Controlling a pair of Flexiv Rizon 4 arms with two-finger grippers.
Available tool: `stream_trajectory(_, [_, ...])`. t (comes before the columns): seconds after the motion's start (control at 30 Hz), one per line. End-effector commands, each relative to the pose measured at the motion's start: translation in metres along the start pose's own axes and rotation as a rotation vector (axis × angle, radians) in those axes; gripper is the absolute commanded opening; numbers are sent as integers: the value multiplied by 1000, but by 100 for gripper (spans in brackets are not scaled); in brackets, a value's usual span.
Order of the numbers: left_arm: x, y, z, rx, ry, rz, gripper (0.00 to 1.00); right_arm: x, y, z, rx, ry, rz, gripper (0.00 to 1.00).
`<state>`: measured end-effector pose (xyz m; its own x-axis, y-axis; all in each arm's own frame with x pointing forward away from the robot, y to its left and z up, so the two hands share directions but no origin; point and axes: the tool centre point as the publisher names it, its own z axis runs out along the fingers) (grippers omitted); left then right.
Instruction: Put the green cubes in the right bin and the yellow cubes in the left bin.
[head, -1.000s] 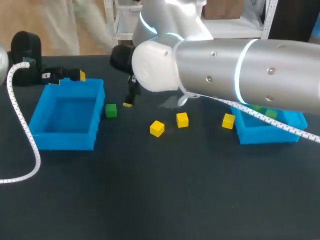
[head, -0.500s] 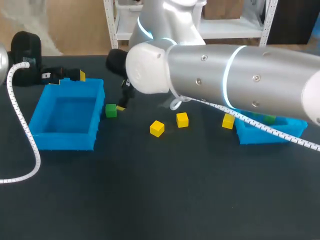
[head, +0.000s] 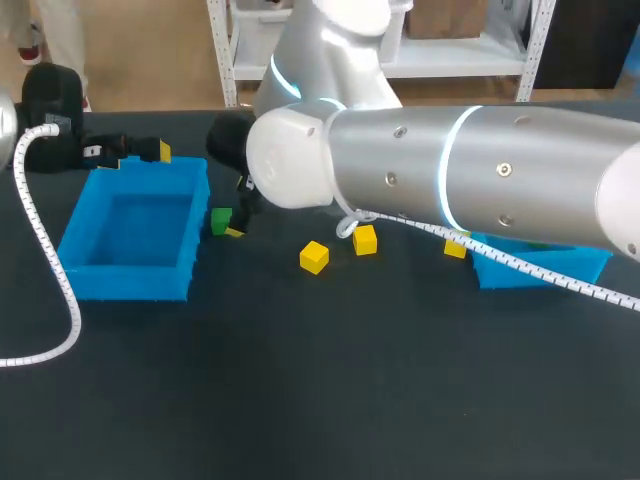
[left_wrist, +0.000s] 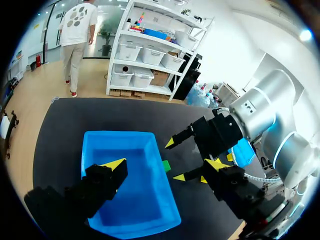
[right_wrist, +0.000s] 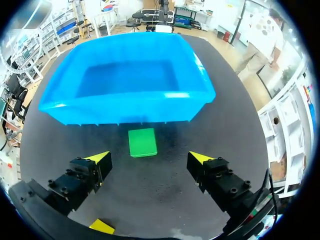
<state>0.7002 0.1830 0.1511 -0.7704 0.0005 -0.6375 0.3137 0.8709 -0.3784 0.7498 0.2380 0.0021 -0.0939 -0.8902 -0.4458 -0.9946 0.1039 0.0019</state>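
Nearest the head camera is bare dark table (head: 300, 400). Next comes the loose row: a yellow cube (head: 314, 257), another yellow cube (head: 365, 240), and a third yellow cube (head: 455, 248) half hidden under the right arm (head: 480, 170). All three sit on the table in no bin, well apart from the left bin, so the yellow half of the task looks not yet started. The right bin (head: 540, 268) is mostly covered by that arm and I can't read its contents.

The right arm enters from the right and reaches past the middle. That is likely because the green cube (right_wrist: 142, 142) sits on the wrong side, just beside the near wall of the left bin (right_wrist: 125, 107) and not touching it.

The right gripper (right_wrist: 150, 157) is spread wide and holds nothing, with one yellow tip on each side of the cube's line and the cube just ahead of the gap. Its closing line runs along the bin wall, so probably neither finger has to squeeze between cube and wall. I judge this a pre-grasp: advance, lower, then pinch. The main risk is nudging the cube against the wall.

The left bin shows nothing in it in either wrist view. Farthest out, the left gripper (head: 130, 150) sits by the bin's far rim, likely parked out of the way. It is open.
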Motion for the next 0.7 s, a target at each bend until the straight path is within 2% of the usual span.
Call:
stream_trajectory(0.03, [1,1,0,7,-4,2,100,0,2,6,3,3,2,100])
stream_trajectory(0.57, [1,1,0,7,-4,2,100,-10,-4,19,-3,7,15,100])
stream_trajectory(0.6, [1,1,0,7,-4,2,100,-10,-4,20,-3,7,17,69])
stream_trajectory(0.63, [1,1,0,7,-4,2,100,-10,-4,21,-3,7,19,47])
stream_trajectory(0.7, [1,1,0,7,-4,2,100,-10,-3,23,-2,9,21,25])
